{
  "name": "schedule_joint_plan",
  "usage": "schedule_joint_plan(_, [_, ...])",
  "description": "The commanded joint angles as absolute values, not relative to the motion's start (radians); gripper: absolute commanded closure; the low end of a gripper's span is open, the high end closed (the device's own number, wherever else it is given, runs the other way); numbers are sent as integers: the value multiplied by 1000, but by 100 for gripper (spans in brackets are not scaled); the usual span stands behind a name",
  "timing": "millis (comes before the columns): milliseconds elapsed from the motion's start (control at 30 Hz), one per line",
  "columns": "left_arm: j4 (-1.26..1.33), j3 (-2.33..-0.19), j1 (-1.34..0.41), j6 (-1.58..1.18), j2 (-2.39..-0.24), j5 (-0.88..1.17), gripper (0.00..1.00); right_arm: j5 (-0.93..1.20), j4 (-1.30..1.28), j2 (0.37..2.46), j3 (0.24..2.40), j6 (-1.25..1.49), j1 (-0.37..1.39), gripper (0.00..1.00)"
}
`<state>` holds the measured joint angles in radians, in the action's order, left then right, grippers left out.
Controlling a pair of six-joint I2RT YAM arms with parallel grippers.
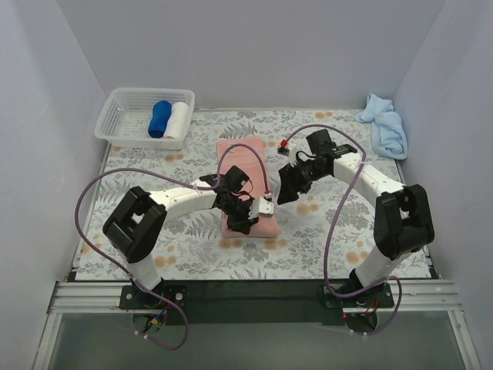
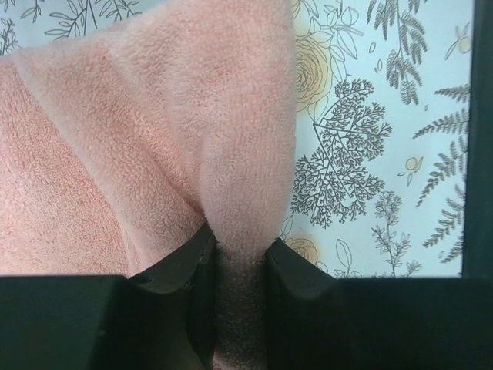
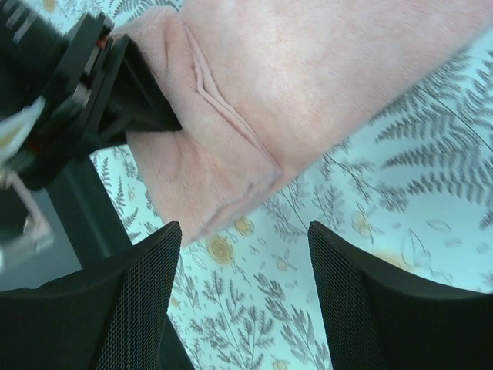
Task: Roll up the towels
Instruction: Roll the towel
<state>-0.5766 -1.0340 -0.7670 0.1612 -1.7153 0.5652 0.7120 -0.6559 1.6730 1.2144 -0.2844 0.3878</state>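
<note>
left gripper [image 2: 240, 258] pinching near end of pink towel [image 1: 243, 158], right gripper [image 3: 243, 235] open alongside

The pink towel lies flat mid-table [image 1: 331, 231], long axis running straight away from us, near end to far end. The left gripper sits at the near end with its jaws almost closed on a raised fold of terry, which stands up off the surface. The right gripper is just off the towel's right edge, jaws wide apart, nothing in them. In its wrist view the towel's near right corner lies ahead of the fingers, apart from them.

We read this as the start of the roll: near end lifted, to be turned over toward the far end. The roll travels along the long axis, so we want both grippers side by side on the near edge. Left is on it; right has to close in from the right.

The blue towel [image 1: 385, 127] is bunched in the far right corner, well apart, nearer the right arm. We judge it not started.

Risk as we see it: a one-sided pinch skews the roll.
</note>
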Motion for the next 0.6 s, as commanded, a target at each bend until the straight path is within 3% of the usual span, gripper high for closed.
schedule_joint_plan(0, [-808, -1074, -709, 144, -1810, 745, 86, 683, -695, 1574, 1163, -373, 353, 38])
schedule_joint_plan(233, [-959, -1210, -638, 221, -2009, 854, 86, 660, -703, 1411, 1098, -437, 391, 38])
schedule_joint_plan(567, [-1072, -1364, -566, 305, -2236, 871, 83, 430, -585, 1431, 1089, -463, 667, 38])
